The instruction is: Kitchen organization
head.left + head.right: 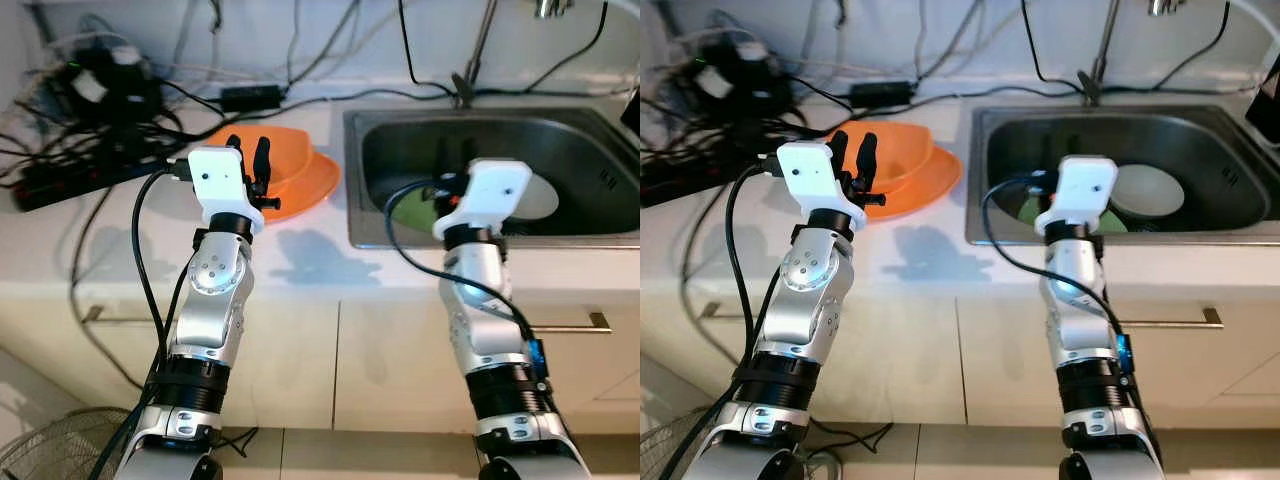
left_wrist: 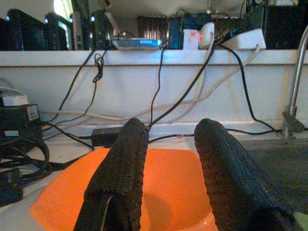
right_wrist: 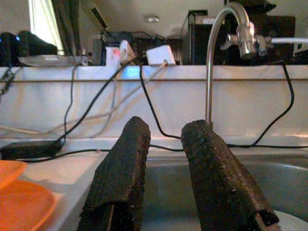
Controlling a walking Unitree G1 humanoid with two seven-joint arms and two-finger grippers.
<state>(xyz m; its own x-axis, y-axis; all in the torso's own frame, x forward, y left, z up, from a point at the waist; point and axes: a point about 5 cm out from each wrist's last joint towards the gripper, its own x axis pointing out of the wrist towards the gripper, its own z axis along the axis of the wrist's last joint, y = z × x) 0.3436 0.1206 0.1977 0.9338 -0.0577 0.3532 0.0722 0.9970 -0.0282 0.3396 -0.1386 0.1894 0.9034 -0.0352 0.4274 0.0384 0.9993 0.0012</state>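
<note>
An orange bowl (image 1: 292, 160) rests on an orange plate (image 1: 315, 185) on the white counter, left of the steel sink (image 1: 590, 235). In the sink lie a white plate (image 1: 540, 195) and a green dish (image 1: 412, 208). My left gripper (image 1: 248, 158) hovers above the orange bowl (image 2: 173, 178), fingers (image 2: 120, 173) open with nothing between them. Over the sink's front left part, my right gripper (image 3: 166, 159) is open too and holds nothing; its white wrist housing (image 1: 495, 192) hides the fingers in the right eye view.
Black cables, a power strip (image 1: 60, 180) and adapters clutter the counter's back left. A tap (image 3: 216, 57) rises behind the sink. Cabinet fronts with a handle (image 1: 575, 322) run below the counter, and a fan guard (image 1: 50, 450) sits on the floor at the lower left.
</note>
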